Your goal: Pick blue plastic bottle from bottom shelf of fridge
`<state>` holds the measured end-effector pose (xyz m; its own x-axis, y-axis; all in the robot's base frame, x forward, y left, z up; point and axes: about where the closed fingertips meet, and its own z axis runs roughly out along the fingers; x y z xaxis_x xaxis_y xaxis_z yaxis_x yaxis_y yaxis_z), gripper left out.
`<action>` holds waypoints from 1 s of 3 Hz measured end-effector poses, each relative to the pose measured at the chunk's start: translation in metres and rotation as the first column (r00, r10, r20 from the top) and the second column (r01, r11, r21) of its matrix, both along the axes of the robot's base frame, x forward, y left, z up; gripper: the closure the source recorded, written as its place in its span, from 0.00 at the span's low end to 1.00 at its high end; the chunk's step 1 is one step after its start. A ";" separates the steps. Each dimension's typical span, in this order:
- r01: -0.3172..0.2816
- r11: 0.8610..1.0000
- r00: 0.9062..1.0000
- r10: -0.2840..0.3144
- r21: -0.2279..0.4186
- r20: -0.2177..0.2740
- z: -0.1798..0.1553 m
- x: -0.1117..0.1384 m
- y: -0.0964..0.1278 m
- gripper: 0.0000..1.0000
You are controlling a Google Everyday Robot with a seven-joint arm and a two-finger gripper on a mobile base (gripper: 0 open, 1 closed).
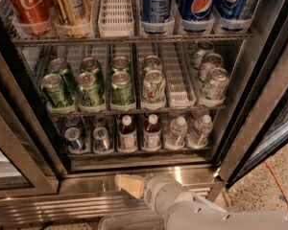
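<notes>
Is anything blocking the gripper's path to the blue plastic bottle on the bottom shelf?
Only the front rail of the bottom shelf crosses the path. The gripper sits low before the steel sill, below the blue plastic bottle. A silver can and a second bottle flank it closely.

Speckled stone floor at right, an orange cable lying across it.

Bottom shelf (gripper below): bottles, silver cans
</notes>
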<state>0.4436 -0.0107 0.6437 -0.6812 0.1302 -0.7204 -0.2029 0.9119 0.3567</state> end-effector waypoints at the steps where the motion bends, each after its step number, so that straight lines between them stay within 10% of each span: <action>1: 0.061 0.998 0.993 -0.063 0.020 0.096 0.018 0.006 0.005 0.00; 3: 0.090 0.995 0.982 -0.094 0.034 0.165 0.035 0.016 0.004 0.00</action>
<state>0.4600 -0.0068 0.6788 -0.5362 0.2075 -0.8182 -0.1772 0.9200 0.3495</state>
